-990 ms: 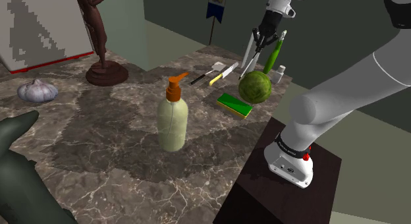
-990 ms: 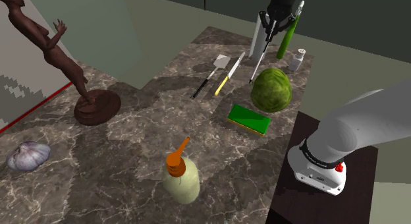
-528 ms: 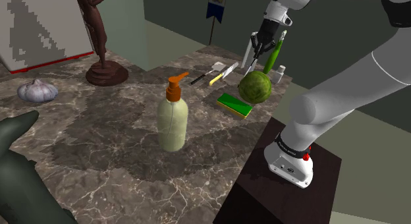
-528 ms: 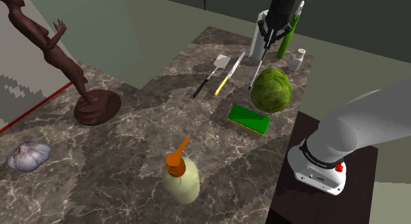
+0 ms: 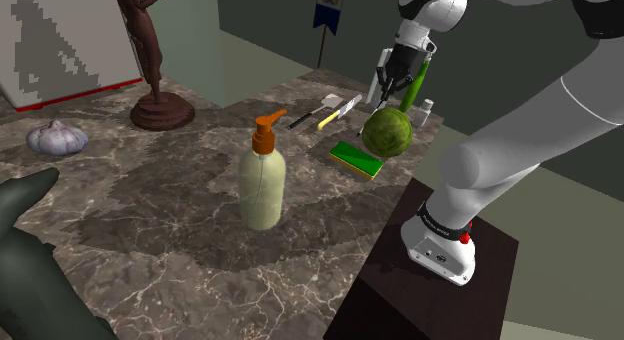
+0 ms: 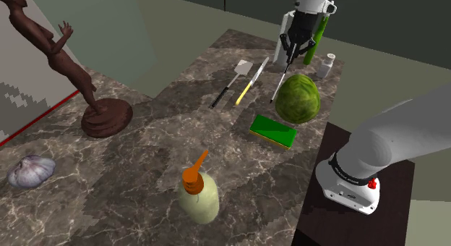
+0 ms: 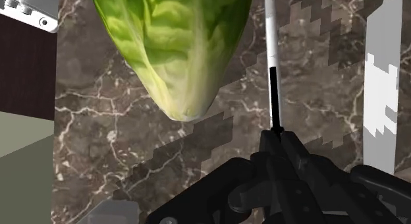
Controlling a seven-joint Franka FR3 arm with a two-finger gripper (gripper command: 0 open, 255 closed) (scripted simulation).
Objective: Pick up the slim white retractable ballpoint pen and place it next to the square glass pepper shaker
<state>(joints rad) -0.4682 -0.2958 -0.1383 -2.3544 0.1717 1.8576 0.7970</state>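
Observation:
My black gripper (image 6: 290, 55) hangs over the far end of the marble counter, shut on the slim white pen (image 6: 280, 82). The pen slants down from the fingers, its lower end close to the counter beside the green cabbage (image 6: 298, 98). In the wrist view the pen (image 7: 271, 51) runs straight out from the closed fingertips (image 7: 280, 143), white farther out and black near the grip. The small pepper shaker (image 6: 329, 64) stands by the counter's far edge, behind the cabbage and right of the gripper in the second exterior view. In the shoulder view the gripper (image 5: 389, 85) is above the cabbage (image 5: 387, 133), left of the shaker (image 5: 427, 108).
A tall green bottle (image 6: 316, 36) and a white upright block (image 6: 282, 29) stand just behind the gripper. A spatula (image 6: 235, 75) and a yellow-handled knife (image 6: 250, 84) lie left of the pen. A green sponge (image 6: 273, 130), soap dispenser (image 6: 198, 194), dark statue (image 6: 97, 111) and garlic (image 6: 30, 171) lie nearer.
The gripper has come down toward the counter with the pen still clasped, bringing the pen's lower end closer to the surface beside the cabbage.

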